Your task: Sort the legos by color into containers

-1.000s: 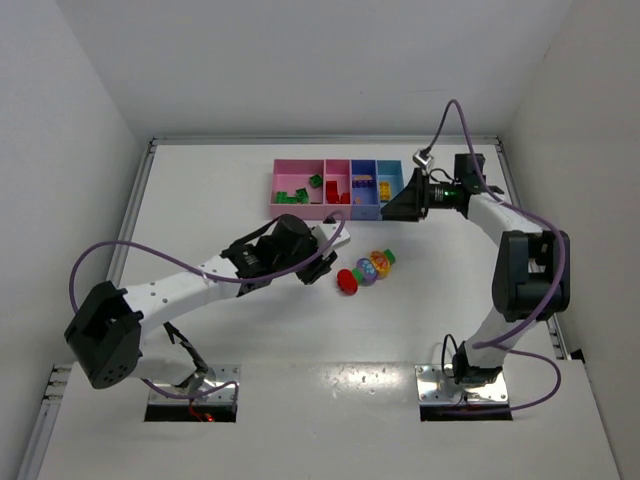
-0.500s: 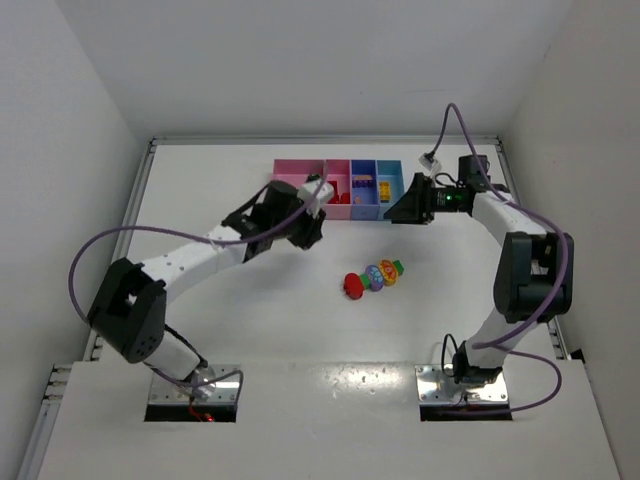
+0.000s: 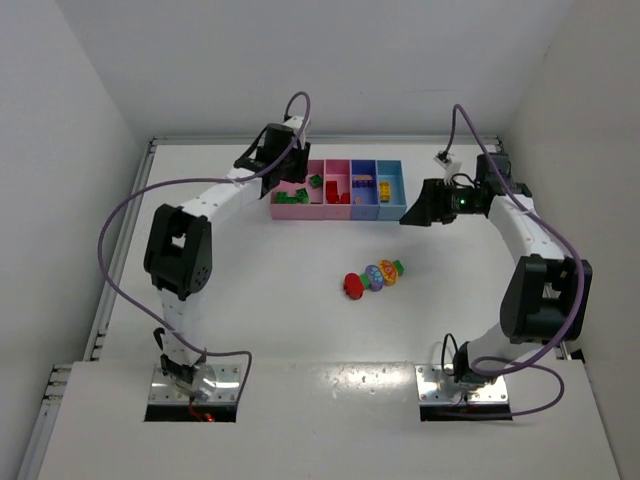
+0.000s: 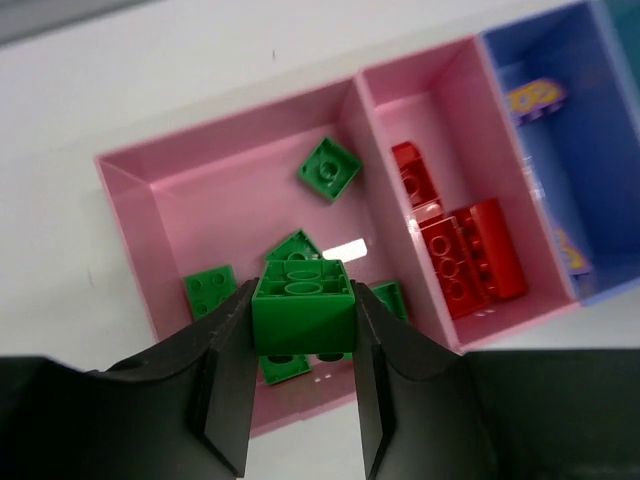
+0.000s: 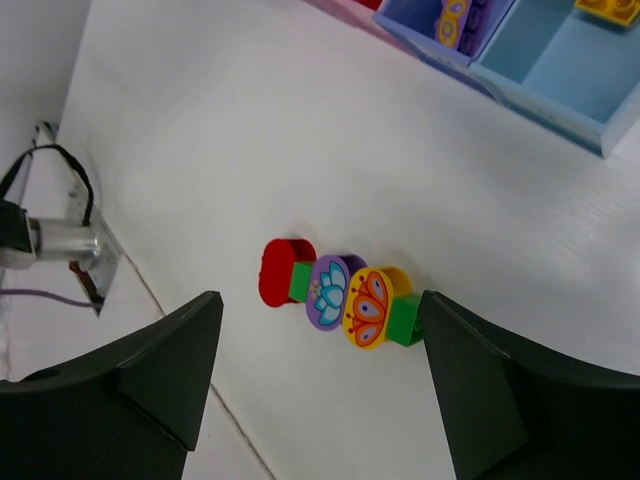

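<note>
My left gripper point(image 4: 300, 400) is shut on a green brick point(image 4: 302, 310) and holds it above the wide pink bin point(image 4: 130, 215), which holds several green bricks. In the top view it point(image 3: 288, 183) is at that bin's left end point(image 3: 275, 205). The narrow pink bin point(image 4: 450, 95) holds red bricks point(image 4: 460, 255). The purple-blue bin point(image 3: 363, 187) and the light blue bin point(image 3: 389, 190) hold a few pieces. A joined stack of red, green, purple and yellow pieces point(image 3: 372, 277) lies on the table. My right gripper point(image 3: 412, 214) is open and empty, and in the right wrist view point(image 5: 318, 345) the stack point(image 5: 338, 292) shows between its fingers.
The white table has walls on three sides and a metal rail point(image 3: 125, 240) along its left edge. The bin row stands at the back centre. Purple cables loop over both arms.
My left arm has swung from the table's middle up to the wide pink bin with the green brick. My right gripper has drawn back to the right, away from the light blue bin.
</note>
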